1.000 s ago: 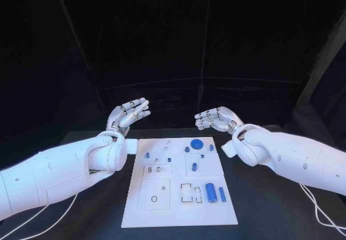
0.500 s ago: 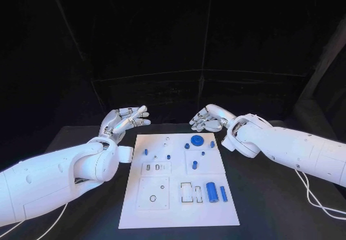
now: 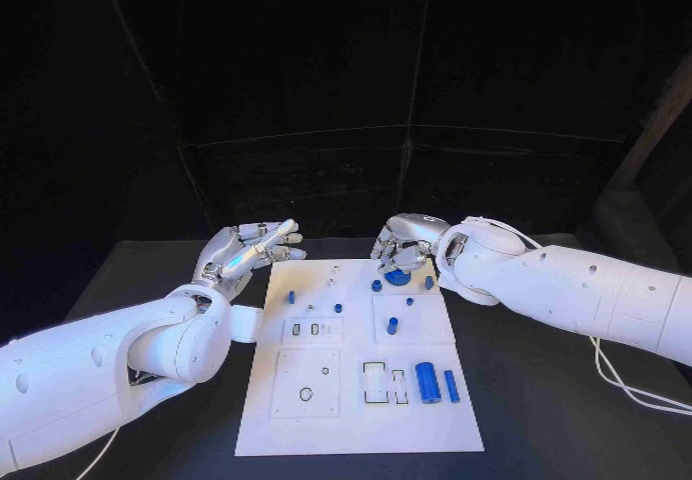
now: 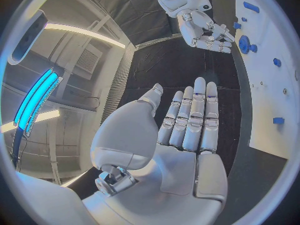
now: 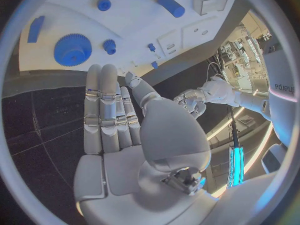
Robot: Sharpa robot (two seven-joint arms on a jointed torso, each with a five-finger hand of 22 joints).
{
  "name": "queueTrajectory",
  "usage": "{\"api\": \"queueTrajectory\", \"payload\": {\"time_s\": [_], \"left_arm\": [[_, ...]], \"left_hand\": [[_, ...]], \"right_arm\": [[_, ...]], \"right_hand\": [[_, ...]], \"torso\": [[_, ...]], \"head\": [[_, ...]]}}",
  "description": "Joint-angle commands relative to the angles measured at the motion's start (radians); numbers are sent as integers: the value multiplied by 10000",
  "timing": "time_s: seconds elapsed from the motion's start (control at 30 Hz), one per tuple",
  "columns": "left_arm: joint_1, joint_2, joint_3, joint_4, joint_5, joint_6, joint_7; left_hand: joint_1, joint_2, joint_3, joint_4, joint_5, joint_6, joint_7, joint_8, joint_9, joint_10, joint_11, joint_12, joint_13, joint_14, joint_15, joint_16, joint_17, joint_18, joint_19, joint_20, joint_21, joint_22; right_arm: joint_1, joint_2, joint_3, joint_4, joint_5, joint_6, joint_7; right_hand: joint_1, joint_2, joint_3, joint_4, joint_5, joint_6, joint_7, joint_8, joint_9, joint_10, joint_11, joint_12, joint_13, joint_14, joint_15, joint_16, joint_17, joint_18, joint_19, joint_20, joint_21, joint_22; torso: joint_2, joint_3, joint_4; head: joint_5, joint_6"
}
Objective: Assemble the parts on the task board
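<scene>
**Both hands open at the far end of the task board**

Right hand (image 3: 402,250) hovers over the far right part of the task board (image 3: 361,420), fingers extended and slightly apart, holding nothing; the wrist view shows its palm bare (image 5: 119,130). Just beyond its fingertips lies the blue gear (image 5: 72,49), and beside that a small blue pinion (image 5: 109,46). Farther from the hand sit a round blue peg (image 5: 104,4), a flat blue bar (image 5: 35,28) and a blue cylinder (image 5: 170,5).

Left hand (image 3: 248,249) hangs just off the board's far left corner, over the black table (image 3: 548,400), fingers straight and close together with the thumb apart, gripping nothing (image 4: 187,130). The board edge runs alongside its fingers. Well beyond both hands, toward the robot, a large blue cylinder (image 3: 427,381) and a thinner blue rod (image 3: 450,385) lie side by side on the board.
</scene>
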State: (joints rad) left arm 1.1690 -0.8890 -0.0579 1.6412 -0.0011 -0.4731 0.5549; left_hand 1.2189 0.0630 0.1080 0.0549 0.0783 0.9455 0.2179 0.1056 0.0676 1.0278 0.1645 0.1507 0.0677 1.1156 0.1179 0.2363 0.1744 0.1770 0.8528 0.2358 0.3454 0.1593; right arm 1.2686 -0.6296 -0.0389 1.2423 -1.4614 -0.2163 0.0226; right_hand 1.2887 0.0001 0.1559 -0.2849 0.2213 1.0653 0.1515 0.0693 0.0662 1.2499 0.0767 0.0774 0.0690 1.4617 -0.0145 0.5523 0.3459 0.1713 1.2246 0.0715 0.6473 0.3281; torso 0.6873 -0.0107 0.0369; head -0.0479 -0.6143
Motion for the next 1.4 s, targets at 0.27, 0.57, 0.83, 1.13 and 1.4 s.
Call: {"api": "queueTrajectory", "payload": {"time_s": [0.27,0.57,0.83,1.13,1.4], "left_arm": [[16,-75,6,228,-139,283,-117],[26,-132,8,294,-138,348,-122],[31,-113,9,256,-135,406,-132],[34,-105,9,277,-97,440,-188],[35,-64,9,260,-84,497,-239]], "left_hand": [[89,-28,-2,-71,24,74,8,1,-19,40,11,-56,-3,38,-5,-31,26,76,67,-13,38,-16],[83,-43,-8,-74,23,68,11,-13,-22,28,15,-82,-8,33,0,-51,38,71,68,-13,27,-24],[81,-50,-11,-76,22,65,16,-20,-23,22,20,-94,-11,30,2,-61,43,70,68,-13,21,-28],[76,-60,-12,-84,24,45,38,-52,-28,-5,35,-144,-18,66,2,-73,79,72,102,-16,20,-35],[83,-58,-5,-94,27,44,43,-65,-27,-8,37,-168,-19,98,-2,-73,106,73,140,-19,29,-35]], "right_arm": [[93,152,13,57,-1897,1045,-1175],[99,217,13,47,-1979,1328,-1178],[98,326,11,19,-1988,1674,-1092],[96,443,10,-25,-1990,1795,-1005],[94,580,8,-167,-1990,1993,-990]], "right_hand": [[-380,-202,191,19,-100,-394,-81,-43,-4,-666,13,-57,-14,360,48,1637,1305,100,40,13,787,472],[-387,-202,363,26,-89,-475,-84,-19,7,-900,33,140,11,291,55,3111,2827,110,-61,41,1330,805],[-424,-180,568,27,-81,-417,-96,-2,12,-897,4,343,7,350,48,4542,4340,113,-125,51,1877,1144],[-399,-76,840,21,-57,-219,-68,49,26,-839,8,459,-7,370,31,5388,5225,86,-125,84,2377,1542],[-382,15,1110,24,-46,-12,-61,99,38,-756,0,524,-12,380,11,5893,5765,17,-28,117,2906,2139]], "torso": [[304,-4,19],[397,-4,43],[430,5,45],[473,16,50],[487,12,71]], "head": [[-81,49],[-91,26],[-28,-28],[-20,3],[-11,-22]]}}
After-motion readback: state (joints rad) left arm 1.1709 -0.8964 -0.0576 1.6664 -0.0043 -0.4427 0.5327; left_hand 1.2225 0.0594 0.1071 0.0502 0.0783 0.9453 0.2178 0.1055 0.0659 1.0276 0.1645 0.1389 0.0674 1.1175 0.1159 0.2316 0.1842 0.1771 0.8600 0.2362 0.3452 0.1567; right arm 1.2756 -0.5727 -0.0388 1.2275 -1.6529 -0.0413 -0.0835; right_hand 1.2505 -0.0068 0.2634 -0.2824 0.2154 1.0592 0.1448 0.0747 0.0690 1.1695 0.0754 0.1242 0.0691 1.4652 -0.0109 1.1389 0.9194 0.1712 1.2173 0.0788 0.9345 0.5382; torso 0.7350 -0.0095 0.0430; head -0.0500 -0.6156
